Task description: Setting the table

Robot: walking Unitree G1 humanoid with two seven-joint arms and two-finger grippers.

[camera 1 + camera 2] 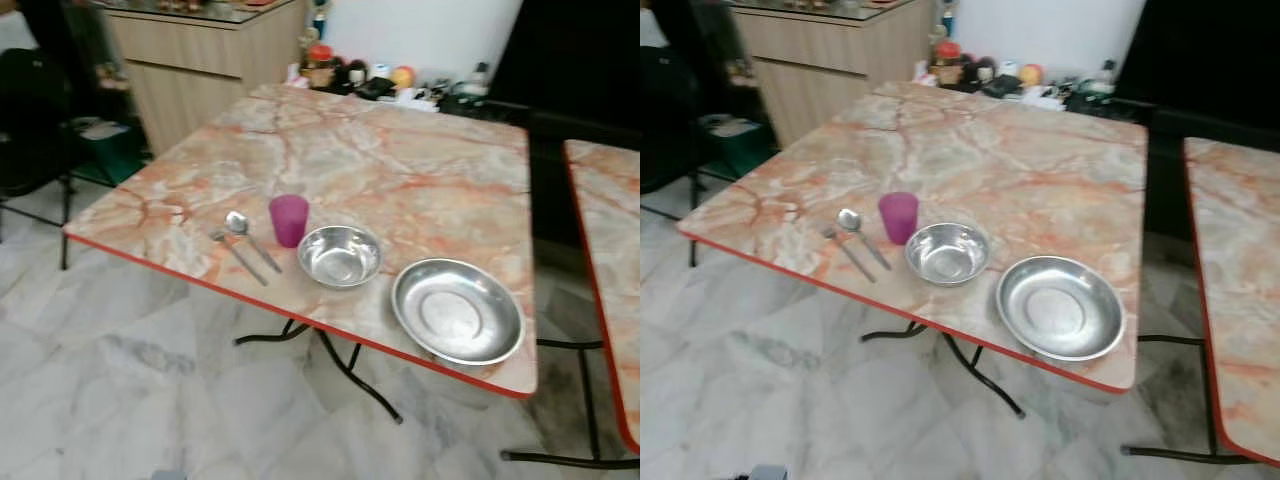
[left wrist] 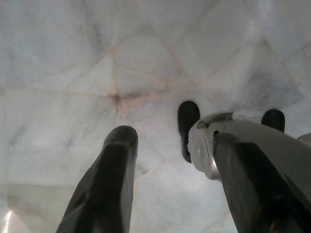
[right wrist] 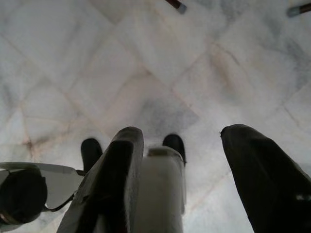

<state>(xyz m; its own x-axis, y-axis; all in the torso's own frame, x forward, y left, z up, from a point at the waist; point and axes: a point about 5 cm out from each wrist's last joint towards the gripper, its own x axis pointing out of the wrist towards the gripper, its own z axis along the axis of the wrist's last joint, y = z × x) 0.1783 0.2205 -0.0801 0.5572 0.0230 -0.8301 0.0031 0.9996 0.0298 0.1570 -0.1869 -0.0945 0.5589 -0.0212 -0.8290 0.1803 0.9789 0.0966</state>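
Marbled surface [image 1: 400, 170], near edge, left to right: fork [image 1: 238, 257]; spoon [image 1: 250, 238]; purple cup [image 1: 289, 219]; steel bowl [image 1: 340, 256]; steel plate [image 1: 457, 310]; left tool [image 2: 170, 160] and right tool [image 3: 194, 170] hang over floor, fingers apart.

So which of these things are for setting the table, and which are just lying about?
For the job:
- purple cup
- spoon
- fork
- small steel bowl
- large steel dish
- marble-patterned table

Just lying about:
- clutter of jars and small items at the far edge
- wooden cabinet
- second table
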